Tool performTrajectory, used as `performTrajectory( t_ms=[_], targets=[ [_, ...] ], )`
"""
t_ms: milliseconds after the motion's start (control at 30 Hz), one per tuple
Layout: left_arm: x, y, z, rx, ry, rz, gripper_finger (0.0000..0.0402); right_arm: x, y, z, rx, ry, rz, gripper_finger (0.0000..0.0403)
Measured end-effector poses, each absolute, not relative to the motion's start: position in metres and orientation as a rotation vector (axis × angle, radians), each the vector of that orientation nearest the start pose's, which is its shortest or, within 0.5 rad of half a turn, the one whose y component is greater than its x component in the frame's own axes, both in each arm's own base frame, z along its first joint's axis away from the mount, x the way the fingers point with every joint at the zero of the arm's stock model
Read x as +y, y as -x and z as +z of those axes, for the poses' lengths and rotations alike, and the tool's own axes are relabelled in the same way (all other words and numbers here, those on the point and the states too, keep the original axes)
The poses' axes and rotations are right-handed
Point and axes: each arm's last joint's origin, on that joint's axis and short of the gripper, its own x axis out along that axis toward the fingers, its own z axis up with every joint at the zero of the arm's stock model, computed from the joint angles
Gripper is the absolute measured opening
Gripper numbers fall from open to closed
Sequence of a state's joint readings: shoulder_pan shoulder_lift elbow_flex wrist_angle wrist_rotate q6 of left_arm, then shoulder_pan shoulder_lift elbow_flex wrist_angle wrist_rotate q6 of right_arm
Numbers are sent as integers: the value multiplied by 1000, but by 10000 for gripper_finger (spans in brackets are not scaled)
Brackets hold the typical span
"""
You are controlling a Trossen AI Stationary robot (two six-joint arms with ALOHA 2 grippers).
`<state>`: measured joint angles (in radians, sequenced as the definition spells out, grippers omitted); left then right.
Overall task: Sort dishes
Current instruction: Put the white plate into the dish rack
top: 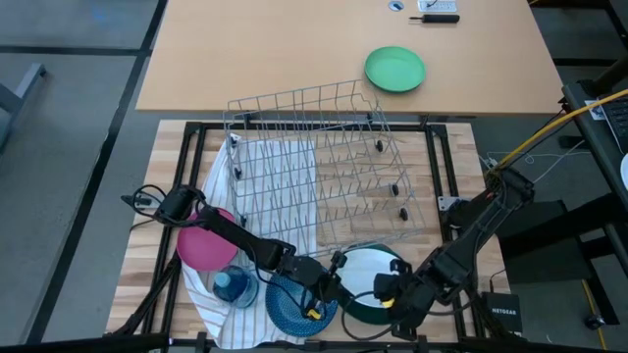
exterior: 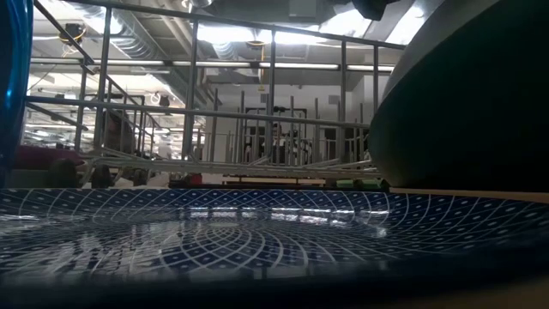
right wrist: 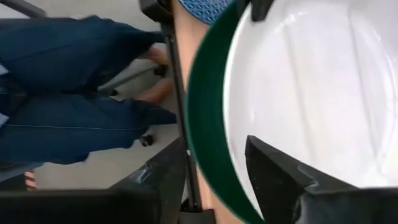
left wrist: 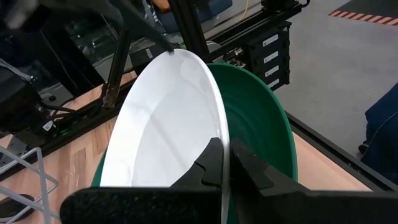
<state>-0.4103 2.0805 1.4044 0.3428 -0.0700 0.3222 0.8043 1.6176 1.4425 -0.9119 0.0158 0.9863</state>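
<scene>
Left end effector (left wrist: 225, 163) clamped on white plate (top: 367, 277) rim – right end effector (right wrist: 214, 180) released, straddling it

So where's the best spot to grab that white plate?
By its thin rim, I'd say. The white plate stands tilted on edge, so the rim is the only part narrow enough to fit between two fingers. The left end effector is already shut on one edge; the right end effector, open, straddles the opposite edge.

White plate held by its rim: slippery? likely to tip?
The white plate looks glossy, so probably slippery. The left hand pinches only its thin rim, tilted, so it may pivot. It seems rigid and possibly chippable.
</scene>
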Motion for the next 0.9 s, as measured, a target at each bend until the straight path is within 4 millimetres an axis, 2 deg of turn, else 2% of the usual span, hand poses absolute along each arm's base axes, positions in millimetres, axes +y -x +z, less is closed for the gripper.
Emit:
performTrajectory(
  t_ms=[533,667,833,900],
  targets=[
    [-185,-431,196,267,-395,-388,0,249,-245,258,1319,-310,71,171],
    [-185,-431,196,267,-395,-389,0,249,-245,257,1323,-305,70,132],
    [-185,-431,196,265,-396,-386,0,249,-245,257,1314,-276,86,48],
    [-185,-431,197,258,-393,-386,0,249,-244,258,1303,-251,82,37]
  ],
)
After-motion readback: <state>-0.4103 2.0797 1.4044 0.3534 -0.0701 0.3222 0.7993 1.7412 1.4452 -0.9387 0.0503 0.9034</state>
